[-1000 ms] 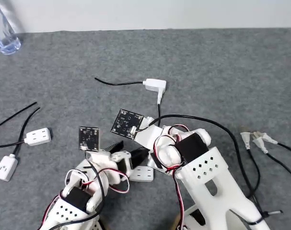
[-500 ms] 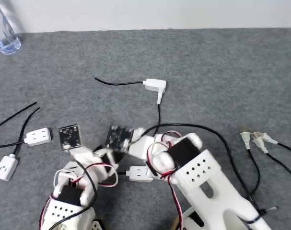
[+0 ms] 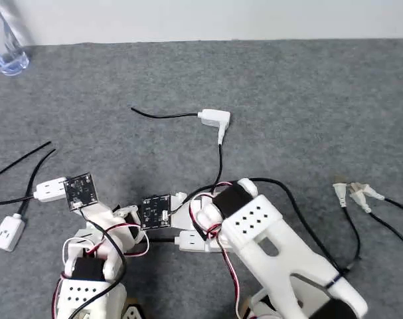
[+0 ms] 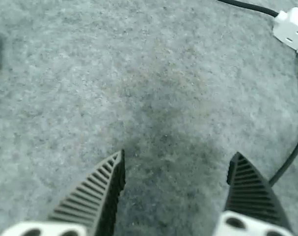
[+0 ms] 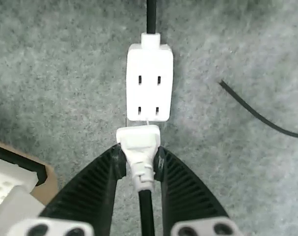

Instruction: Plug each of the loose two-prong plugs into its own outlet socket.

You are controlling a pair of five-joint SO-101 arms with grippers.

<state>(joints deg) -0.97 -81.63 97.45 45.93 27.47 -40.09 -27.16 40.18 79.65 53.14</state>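
Right tool (image 5: 139,161) grips a white plug (image 5: 138,139) butted against the white outlet socket (image 5: 149,98), counter's (image 3: 321,100) six o'clock; left tool (image 4: 176,169) released.

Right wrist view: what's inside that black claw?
A white two-prong plug sits clamped in the right gripper, head against the end of a white outlet socket. Its prongs are covered, so whether they are in cannot be seen.

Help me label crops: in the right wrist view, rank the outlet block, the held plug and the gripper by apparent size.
1. The right gripper, largest, though it is nearest the camera.
2. The outlet block.
3. The plug, smallest; its rear is partly hidden by the gripper.
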